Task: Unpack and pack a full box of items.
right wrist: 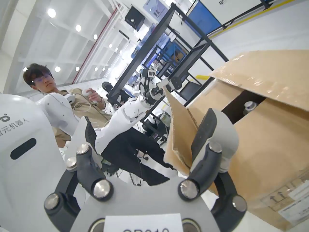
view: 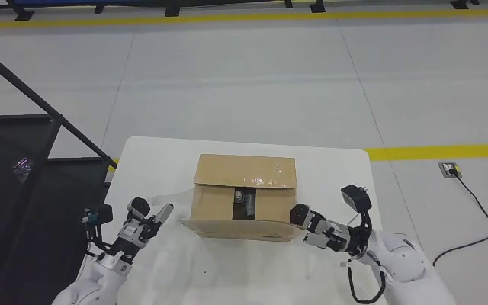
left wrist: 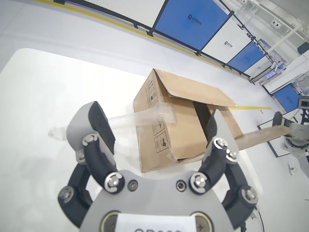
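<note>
Left claw (left wrist: 155, 112) spread wide, holding nothing, near the short side of the box (left wrist: 183, 126) but apart from it. Right claw (right wrist: 148, 119) also spread wide, one finger pad (right wrist: 202, 131) touching the torn corner of the near flap (right wrist: 181, 126), not pinching it. Box in the middle of the table (view: 152, 160), top flaps half shut. Through the gap a pale bottle top (right wrist: 249, 105) and a grey item beside it; other contents hidden. Loose clear tape (left wrist: 142, 119) on the box side.

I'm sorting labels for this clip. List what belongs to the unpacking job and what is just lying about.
Job: cardboard box, its folded-out front flap, bottle and grey item inside, peeled tape strip, left claw, right claw.

Lying about: black frame beside the table, floor socket, its cable.
</note>
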`<control>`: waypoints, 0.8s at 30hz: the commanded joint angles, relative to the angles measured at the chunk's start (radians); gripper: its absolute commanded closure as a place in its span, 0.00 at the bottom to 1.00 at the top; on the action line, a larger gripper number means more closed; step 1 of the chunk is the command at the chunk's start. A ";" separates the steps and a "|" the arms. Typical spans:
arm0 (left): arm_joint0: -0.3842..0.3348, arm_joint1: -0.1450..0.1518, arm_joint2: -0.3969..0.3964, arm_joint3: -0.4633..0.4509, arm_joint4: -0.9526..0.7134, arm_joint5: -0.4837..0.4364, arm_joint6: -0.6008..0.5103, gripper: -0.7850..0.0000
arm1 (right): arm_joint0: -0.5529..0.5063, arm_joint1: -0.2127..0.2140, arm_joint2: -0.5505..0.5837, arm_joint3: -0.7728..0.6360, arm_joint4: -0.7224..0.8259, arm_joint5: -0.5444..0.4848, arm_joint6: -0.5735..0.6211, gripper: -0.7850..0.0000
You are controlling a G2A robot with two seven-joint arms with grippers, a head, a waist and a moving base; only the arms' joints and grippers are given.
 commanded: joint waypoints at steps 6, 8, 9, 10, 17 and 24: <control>0.024 0.013 -0.005 -0.020 0.069 -0.165 -0.074 0.00 | -0.057 0.053 -0.048 -0.089 -0.235 0.032 0.031 0.00; 0.028 0.017 -0.002 -0.012 0.113 -0.206 -0.101 0.00 | -0.055 0.063 -0.080 -0.094 -0.301 0.024 0.024 0.00; 0.028 0.019 -0.001 -0.006 0.141 -0.224 -0.112 0.00 | -0.051 0.067 -0.093 -0.090 -0.316 0.020 0.020 0.00; 0.028 0.021 0.003 0.003 0.167 -0.238 -0.123 0.00 | -0.044 0.070 -0.104 -0.082 -0.325 0.017 0.016 0.00; 0.042 0.031 0.018 0.047 0.345 -0.299 -0.125 0.00 | 0.019 0.071 -0.119 -0.051 -0.256 0.020 -0.067 0.00; 0.034 0.032 0.047 0.086 0.429 -0.273 -0.073 0.00 | 0.088 0.060 -0.118 -0.035 -0.029 0.124 -0.212 0.00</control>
